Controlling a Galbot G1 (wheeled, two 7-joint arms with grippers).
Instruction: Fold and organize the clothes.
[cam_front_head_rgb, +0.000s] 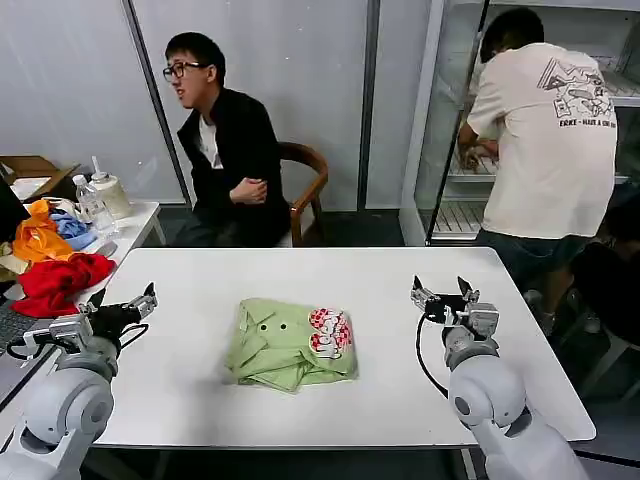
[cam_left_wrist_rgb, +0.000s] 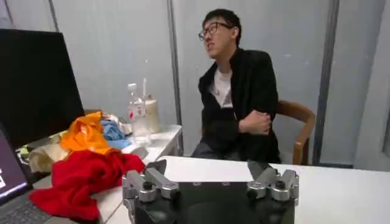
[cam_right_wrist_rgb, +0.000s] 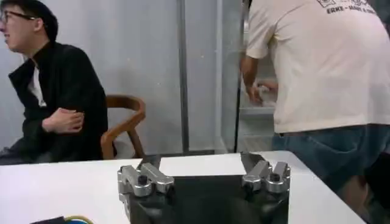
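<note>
Folded shirt (cam_front_head_rgb: 291, 343) (buttons up), midway between both gaping tools (cam_front_head_rgb: 122, 303) (cam_front_head_rgb: 444, 290)

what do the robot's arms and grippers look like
Both arms have rounded, light grey, glossy shells. The left gripper and right gripper are black blocks with silver metal finger mounts, round black bolts and dark fingertips. A thin black cable loops beside each wrist.

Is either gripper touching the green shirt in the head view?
No: the left gripper and right gripper sit open out at the sides, apart from the folded green shirt on the table.
</note>
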